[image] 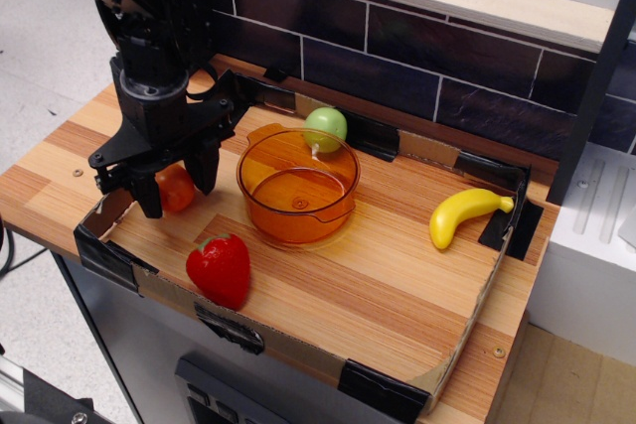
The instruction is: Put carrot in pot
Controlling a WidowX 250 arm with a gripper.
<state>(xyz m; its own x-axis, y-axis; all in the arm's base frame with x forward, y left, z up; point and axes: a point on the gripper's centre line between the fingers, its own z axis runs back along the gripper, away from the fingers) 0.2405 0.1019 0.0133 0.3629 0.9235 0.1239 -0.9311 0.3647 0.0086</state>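
The carrot (176, 191), a small glossy orange toy, lies on the wooden floor of the tray at the left. My black gripper (179, 186) hangs over it with one finger on each side; the jaws look open around it, and the carrot still rests on the wood. The gripper body hides the carrot's top. The pot (290, 226), round and translucent amber, stands empty just to the right of the gripper, close to the right finger (206, 171).
A green ball (325, 128) sits behind the pot against its far rim. A red strawberry (220, 269) lies in front near the tray's front wall. A yellow banana (465, 213) lies at the right. The low cardboard tray (238, 330) with black taped corners rings everything; a brick wall stands behind.
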